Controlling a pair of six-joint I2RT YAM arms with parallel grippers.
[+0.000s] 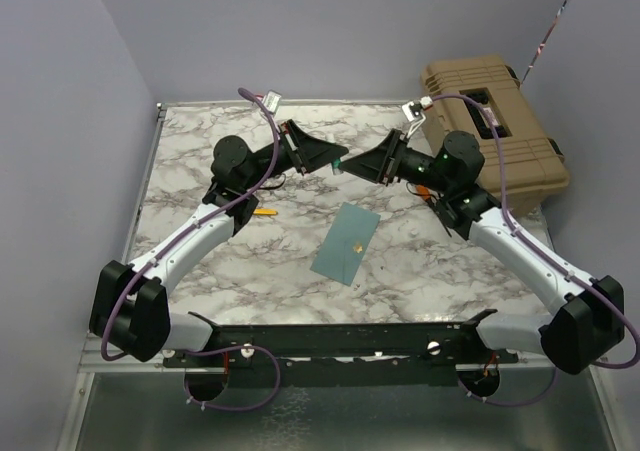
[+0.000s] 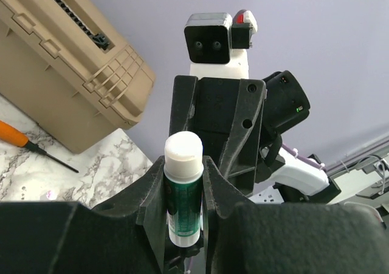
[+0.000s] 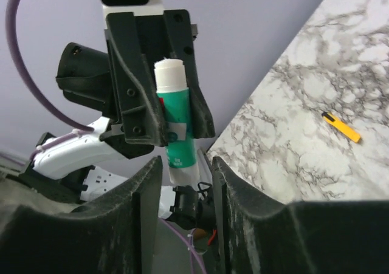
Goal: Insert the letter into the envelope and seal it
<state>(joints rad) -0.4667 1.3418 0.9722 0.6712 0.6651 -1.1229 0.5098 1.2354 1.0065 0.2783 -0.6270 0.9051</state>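
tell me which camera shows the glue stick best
Left wrist: the glue stick fills the centre, clamped in the left end effector. Right wrist shows it too, sides partly covered; the top view gives only a speck.

Envelope [image 1: 343,243]: dusty teal-blue paper rectangle, thin, laid flat on marble table [image 1: 240,261] near its middle. Long axis skewed, run from near-left to far-right. Upper face plain apart from small gold sticker [image 1: 358,244], set just right of centre. Edges seen straight and uncurled. Flap state not discernible from above.
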